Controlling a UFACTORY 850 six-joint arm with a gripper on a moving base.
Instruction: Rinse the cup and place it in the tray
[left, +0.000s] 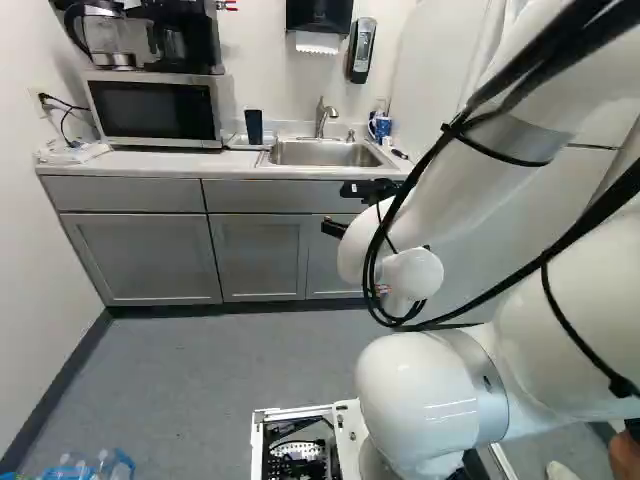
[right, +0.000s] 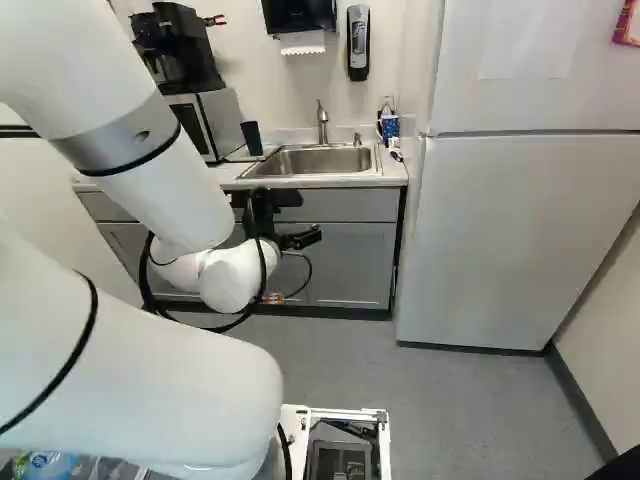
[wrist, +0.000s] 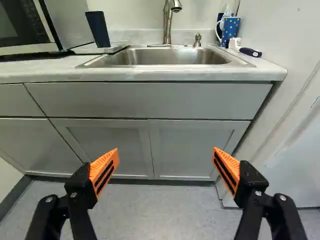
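The gripper (wrist: 165, 154) is holding its empty fingers wide open as a dark cup (wrist: 98, 29) is standing upright ahead, above and left of them, beside the sink (wrist: 165, 58).

Brushed-looking metal sink (wrist: 167, 59), curved shiny metal faucet (wrist: 168, 22) behind it, smooth matt grey cabinet doors (wrist: 107, 142) below.
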